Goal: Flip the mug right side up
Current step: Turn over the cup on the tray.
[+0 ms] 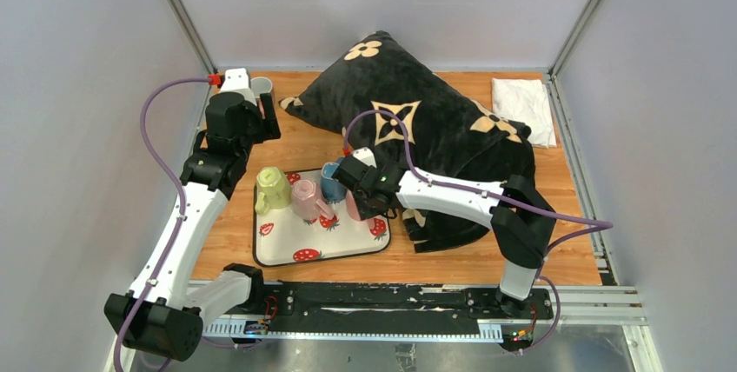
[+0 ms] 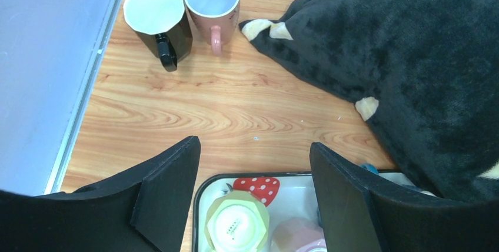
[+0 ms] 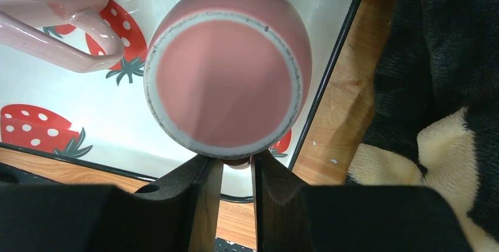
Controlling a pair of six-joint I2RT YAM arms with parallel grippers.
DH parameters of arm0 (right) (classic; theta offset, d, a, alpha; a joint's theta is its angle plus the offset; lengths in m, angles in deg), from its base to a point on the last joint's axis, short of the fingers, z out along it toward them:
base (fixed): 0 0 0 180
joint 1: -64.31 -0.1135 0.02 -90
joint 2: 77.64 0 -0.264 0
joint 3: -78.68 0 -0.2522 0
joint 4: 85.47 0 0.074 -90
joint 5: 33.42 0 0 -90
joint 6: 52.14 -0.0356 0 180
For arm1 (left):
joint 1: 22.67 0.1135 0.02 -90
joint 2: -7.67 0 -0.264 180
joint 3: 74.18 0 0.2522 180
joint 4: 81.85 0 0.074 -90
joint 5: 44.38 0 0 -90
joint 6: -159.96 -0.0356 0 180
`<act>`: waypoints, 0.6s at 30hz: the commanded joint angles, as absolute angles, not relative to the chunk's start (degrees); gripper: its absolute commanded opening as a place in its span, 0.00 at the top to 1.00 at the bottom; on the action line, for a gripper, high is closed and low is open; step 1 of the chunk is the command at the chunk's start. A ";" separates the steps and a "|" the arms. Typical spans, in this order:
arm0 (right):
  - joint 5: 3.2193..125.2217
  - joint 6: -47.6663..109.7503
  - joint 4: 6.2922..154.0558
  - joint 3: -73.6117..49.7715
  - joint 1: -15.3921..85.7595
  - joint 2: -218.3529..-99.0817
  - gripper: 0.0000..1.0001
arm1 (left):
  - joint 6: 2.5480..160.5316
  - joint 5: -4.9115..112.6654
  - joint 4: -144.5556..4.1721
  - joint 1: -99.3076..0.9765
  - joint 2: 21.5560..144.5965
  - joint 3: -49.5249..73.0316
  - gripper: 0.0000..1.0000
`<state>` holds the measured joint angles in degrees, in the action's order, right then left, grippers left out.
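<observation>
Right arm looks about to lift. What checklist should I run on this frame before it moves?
1. Mug upside down on tray: ok, base faces up.
2. Right gripper aligned on handle: ok, fingers flank a pink sliver at the mug's near edge.
3. Handle firmly pinched: cannot tell.
4. Pale pink mug clear of the lift: cannot tell, its handle lies very near.
5. Left gripper out of the way: ok, open, at the tray's other end.
</observation>
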<state>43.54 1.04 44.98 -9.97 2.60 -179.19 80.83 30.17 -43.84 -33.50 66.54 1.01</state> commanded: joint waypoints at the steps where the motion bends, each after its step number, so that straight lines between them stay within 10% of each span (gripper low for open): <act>1: 42.47 1.94 46.78 -11.67 3.31 -177.92 0.74 | 80.16 30.32 -45.41 -32.77 66.14 0.75 0.25; 18: 44.59 6.10 48.89 -14.37 3.51 -172.12 1.00 | 82.36 32.74 -45.69 -32.33 65.66 0.36 0.24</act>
